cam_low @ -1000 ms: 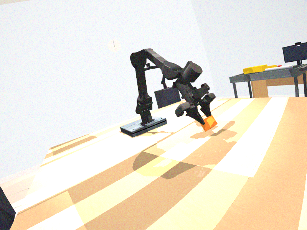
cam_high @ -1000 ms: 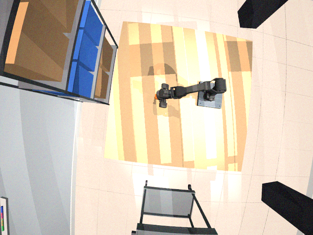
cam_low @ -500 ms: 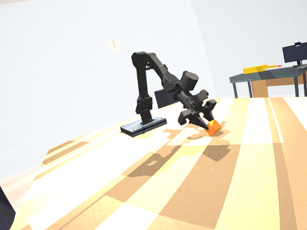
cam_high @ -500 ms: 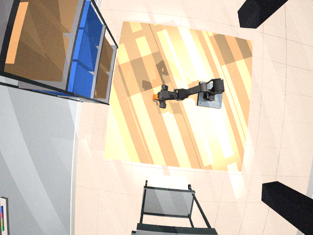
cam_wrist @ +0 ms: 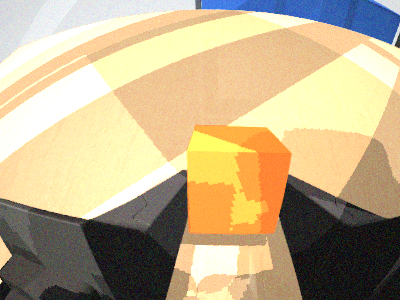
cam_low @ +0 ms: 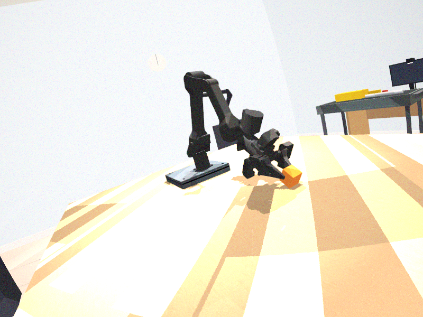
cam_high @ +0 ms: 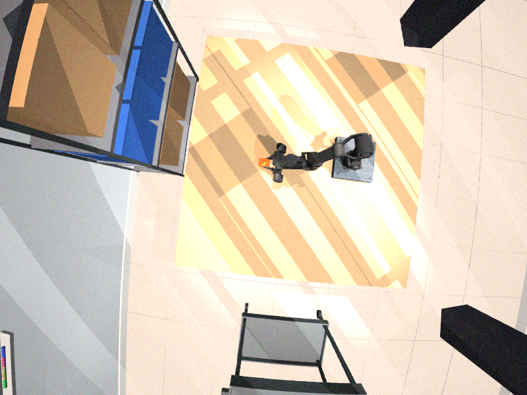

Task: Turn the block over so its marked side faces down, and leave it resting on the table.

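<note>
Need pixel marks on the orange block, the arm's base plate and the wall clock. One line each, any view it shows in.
orange block (cam_high: pixel 263 162) (cam_low: pixel 290 176) (cam_wrist: pixel 225 192): top, exterior, wrist; body
base plate (cam_high: pixel 353 174) (cam_low: pixel 184 177): top, exterior; bare upper face
wall clock (cam_low: pixel 161 65): exterior; dial

Block between gripper fingers.

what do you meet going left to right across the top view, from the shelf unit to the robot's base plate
shelf unit → orange block → gripper → base plate
</note>
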### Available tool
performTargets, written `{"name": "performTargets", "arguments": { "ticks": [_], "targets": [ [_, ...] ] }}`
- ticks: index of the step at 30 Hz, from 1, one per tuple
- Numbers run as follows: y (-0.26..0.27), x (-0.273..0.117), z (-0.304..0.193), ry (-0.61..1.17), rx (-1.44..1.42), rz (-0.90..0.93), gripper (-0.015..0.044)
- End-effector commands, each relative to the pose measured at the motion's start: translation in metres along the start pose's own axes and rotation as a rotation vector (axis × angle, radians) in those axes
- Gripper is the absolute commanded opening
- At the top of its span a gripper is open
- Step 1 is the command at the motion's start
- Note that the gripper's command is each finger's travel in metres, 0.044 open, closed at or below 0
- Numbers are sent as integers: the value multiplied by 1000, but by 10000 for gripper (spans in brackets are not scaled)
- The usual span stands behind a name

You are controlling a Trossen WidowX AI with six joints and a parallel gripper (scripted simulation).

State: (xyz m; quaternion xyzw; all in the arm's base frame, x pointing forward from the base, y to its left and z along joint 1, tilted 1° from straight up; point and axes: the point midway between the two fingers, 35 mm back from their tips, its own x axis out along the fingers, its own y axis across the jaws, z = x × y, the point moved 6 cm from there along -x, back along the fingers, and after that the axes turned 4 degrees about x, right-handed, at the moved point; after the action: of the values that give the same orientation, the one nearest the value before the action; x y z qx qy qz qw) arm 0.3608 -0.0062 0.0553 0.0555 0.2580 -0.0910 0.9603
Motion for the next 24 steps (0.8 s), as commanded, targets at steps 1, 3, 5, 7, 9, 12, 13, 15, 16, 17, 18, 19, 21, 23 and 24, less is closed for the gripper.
{"name": "performTargets", "arguments": {
  "ticks": [1,3,5,7,9,12,13,15,16,17,18,19,21,23,24],
  "targets": [
    [-1,-4,-4,-31,-3,-3,0],
    [-1,-4,-4,-42,-3,-2,0],
    [-1,-5,-4,-61,-3,-1,0],
    [-1,-6,-4,-63,-3,-1,0],
    [-1,-6,-4,-63,-3,-1,0],
    [-1,-6,-4,-63,-3,-1,0],
    [-1,-6,-4,-63,-3,-1,0],
    [-1,-6,-4,-63,-3,-1,0],
    [-1,-6,-4,-63,-3,-1,0],
    [-1,-6,-4,-63,-3,-1,0],
    [-1,-6,-4,-63,-3,-1,0],
    [-1,-6,-4,-63,-3,-1,26],
    [-1,-6,-4,-63,-3,-1,79],
    [-1,-6,-4,-63,-3,-1,131],
    [-1,-6,-4,-63,-3,-1,157]
  ]
}}
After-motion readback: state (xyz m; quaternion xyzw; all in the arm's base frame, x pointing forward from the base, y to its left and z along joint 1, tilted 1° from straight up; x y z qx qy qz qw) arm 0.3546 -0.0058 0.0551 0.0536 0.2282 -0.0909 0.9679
